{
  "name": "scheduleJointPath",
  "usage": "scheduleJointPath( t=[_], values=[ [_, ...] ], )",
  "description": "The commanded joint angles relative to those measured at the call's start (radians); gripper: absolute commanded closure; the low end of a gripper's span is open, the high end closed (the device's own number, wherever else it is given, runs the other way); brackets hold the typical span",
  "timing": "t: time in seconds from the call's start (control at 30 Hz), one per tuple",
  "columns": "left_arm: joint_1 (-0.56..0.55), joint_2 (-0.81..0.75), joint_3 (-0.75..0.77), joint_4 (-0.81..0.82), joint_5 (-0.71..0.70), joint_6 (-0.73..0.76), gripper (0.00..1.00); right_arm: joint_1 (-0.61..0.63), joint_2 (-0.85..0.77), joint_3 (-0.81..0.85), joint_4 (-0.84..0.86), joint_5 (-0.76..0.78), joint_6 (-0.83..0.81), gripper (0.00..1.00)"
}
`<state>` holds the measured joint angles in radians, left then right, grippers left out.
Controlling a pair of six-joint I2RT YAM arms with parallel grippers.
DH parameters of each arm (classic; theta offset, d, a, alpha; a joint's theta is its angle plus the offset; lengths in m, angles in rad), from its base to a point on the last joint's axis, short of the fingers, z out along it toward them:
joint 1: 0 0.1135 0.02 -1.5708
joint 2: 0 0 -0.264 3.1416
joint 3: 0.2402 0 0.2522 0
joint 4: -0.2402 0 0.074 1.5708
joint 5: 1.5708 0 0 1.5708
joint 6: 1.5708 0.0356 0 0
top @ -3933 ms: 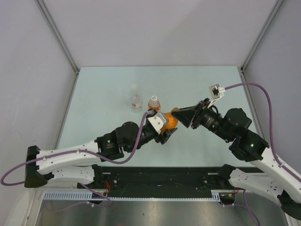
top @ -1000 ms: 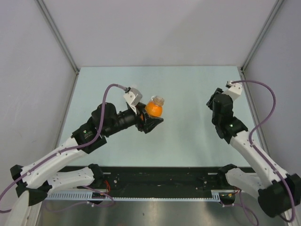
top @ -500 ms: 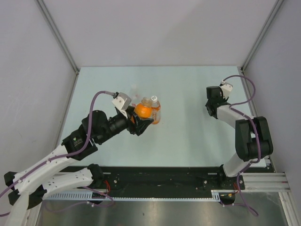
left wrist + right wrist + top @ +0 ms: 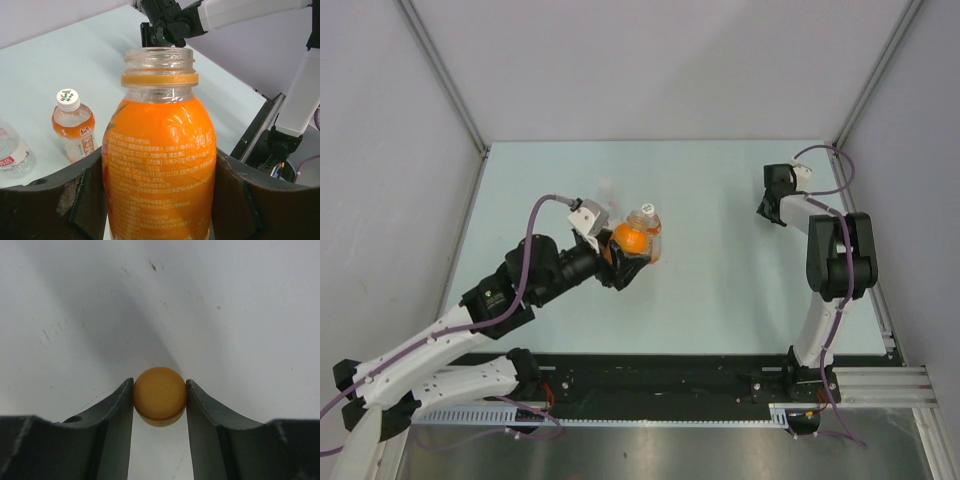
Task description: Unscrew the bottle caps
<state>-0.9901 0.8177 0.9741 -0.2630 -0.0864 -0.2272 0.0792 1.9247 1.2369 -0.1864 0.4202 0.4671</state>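
My left gripper (image 4: 628, 255) is shut on the short squat orange bottle (image 4: 630, 239). In the left wrist view this bottle (image 4: 159, 150) stands upright between the jaws with an open neck and no cap. The taller orange-drink bottle (image 4: 73, 131) with its white cap (image 4: 67, 96) stands just behind it, seen from above right beside the held bottle (image 4: 649, 222). The clear bottle (image 4: 12, 155) shows at the left edge. My right gripper (image 4: 765, 210), at the far right of the table, is shut on the orange cap (image 4: 160, 395) close above the table.
The pale green table (image 4: 720, 280) has grey walls on three sides. The right arm is folded back along the right edge (image 4: 835, 250). The left wrist camera housing (image 4: 586, 215) hides part of the clear bottle from above.
The orange cap came off the squat bottle. My right gripper has carried it away to the far right. My left gripper has brought the open bottle back beside the other two bottles.
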Motion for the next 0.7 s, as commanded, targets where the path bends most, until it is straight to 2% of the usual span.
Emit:
scheduleJointPath(
  t=[0.0, 0.4, 0.67],
  values=[
    [-0.009, 0.012, 0.008, 0.045, -0.004, 0.011, 1.00, -0.021, 0.046, 0.078, -0.074, -0.060, 0.004, 1.00],
    [-0.024, 0.026, -0.005, 0.062, -0.006, -0.001, 1.00, -0.019, 0.083, 0.128, -0.136, -0.067, 0.010, 0.99],
    [-0.038, 0.031, -0.006, 0.067, -0.003, -0.004, 1.00, -0.018, 0.091, 0.127, -0.160, -0.083, 0.001, 0.87]
  ],
)
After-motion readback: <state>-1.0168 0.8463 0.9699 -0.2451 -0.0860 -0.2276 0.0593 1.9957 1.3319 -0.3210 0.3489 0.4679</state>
